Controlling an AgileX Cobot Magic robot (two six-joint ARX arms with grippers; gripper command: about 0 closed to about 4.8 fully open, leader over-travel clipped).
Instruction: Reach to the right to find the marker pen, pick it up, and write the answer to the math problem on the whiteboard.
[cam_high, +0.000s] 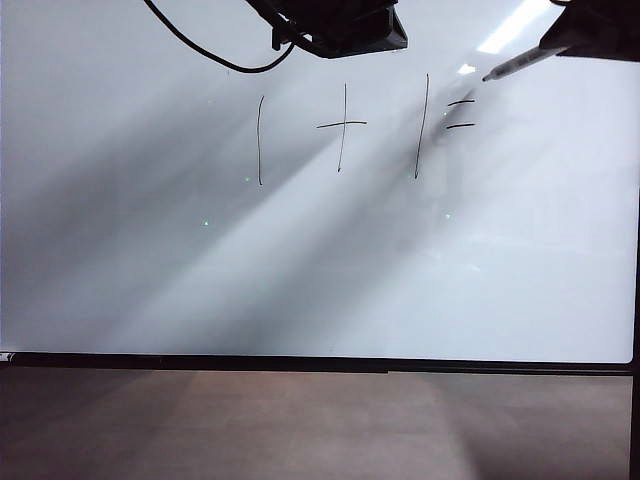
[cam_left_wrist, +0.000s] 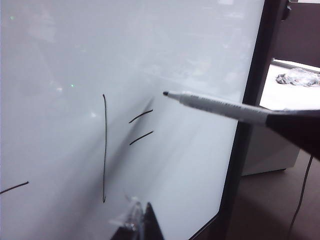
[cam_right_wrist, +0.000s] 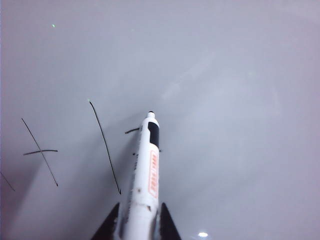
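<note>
Exterior view: the whiteboard (cam_high: 150, 280) has wide blank room right of the math problem (cam_high: 360, 130), up to its black side edge. The right gripper (cam_right_wrist: 138, 222) has its fingers narrowed on the marker pen (cam_high: 515, 64), tip near the equals dashes. The left gripper (cam_left_wrist: 135, 225) sits high by the board; I cannot tell its opening.

The whiteboard (cam_high: 320, 260) looks smooth and glossy, throwing back a bright ceiling-light glare near 1 o'clock in the exterior view, with a thin matt black edge. The marker pen (cam_right_wrist: 145, 185) is smooth pale plastic with a slight sheen, a black band and an orange printed label. The right gripper (cam_right_wrist: 137, 222) has matt black fingers that look plastic.
</note>
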